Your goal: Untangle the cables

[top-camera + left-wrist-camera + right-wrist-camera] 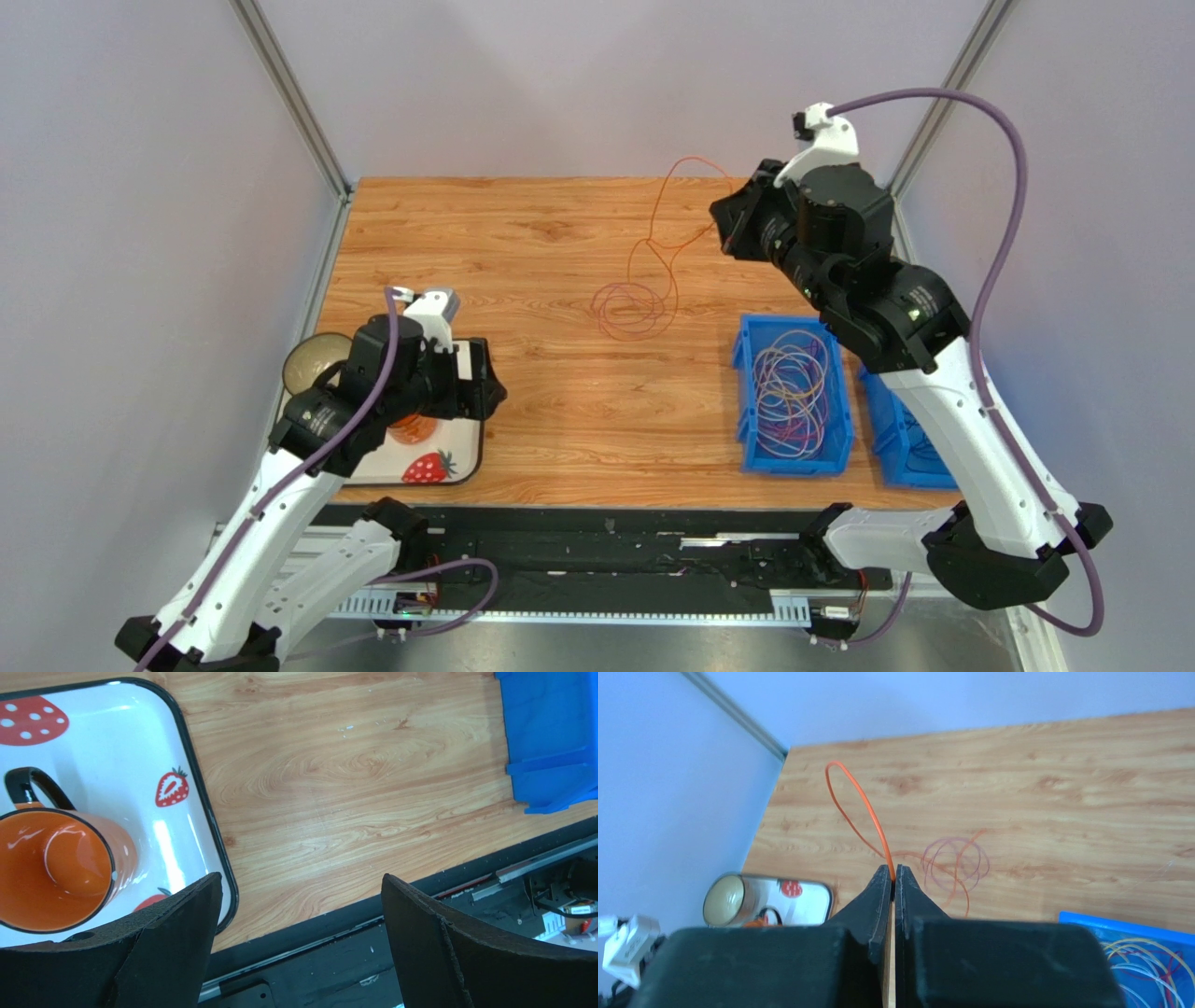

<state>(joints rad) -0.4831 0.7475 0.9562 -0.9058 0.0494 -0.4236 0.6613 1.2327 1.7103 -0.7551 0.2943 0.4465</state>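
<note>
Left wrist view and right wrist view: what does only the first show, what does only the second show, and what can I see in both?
Only left wrist: the left gripper, open and empty, and the black base rail at the table's near edge. Only right wrist: the right gripper shut on the orange cable, a coil of cables lying on the wood, and more cables inside the blue bin. Both: the wooden table, the strawberry tray and that bin.

Wooden table (533, 252), pale lilac walls (140, 210)
</note>
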